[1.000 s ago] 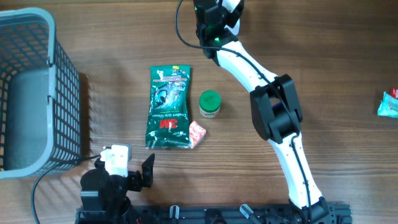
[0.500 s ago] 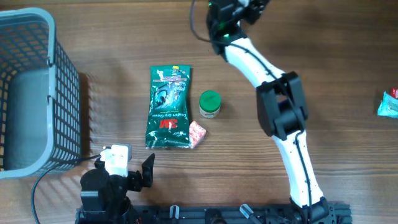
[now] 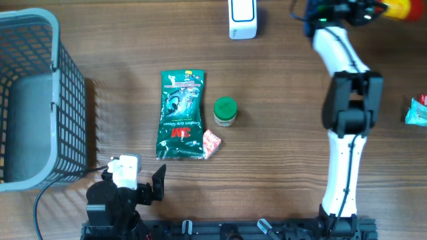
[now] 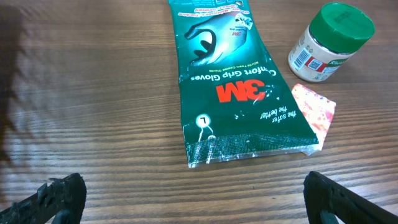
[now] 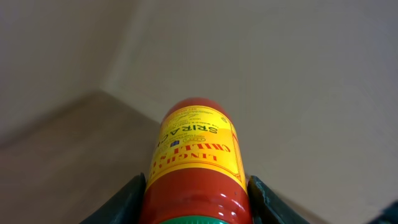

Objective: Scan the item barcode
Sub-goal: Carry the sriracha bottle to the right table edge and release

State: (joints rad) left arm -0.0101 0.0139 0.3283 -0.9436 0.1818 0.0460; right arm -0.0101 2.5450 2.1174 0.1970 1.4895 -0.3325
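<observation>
Clamping a red sauce bottle [image 5: 196,155], the right gripper [image 5: 196,202] hovered above the table [image 3: 280,167]. The left gripper [image 4: 199,199] stood wide open.

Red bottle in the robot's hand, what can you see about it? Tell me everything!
It is a red bottle with a yellow label reading SRIRACHA, upside down here, and a green part at the near end. It looks like shiny plastic. The right hand pinches it between two dark fingers, one on each side.
</observation>
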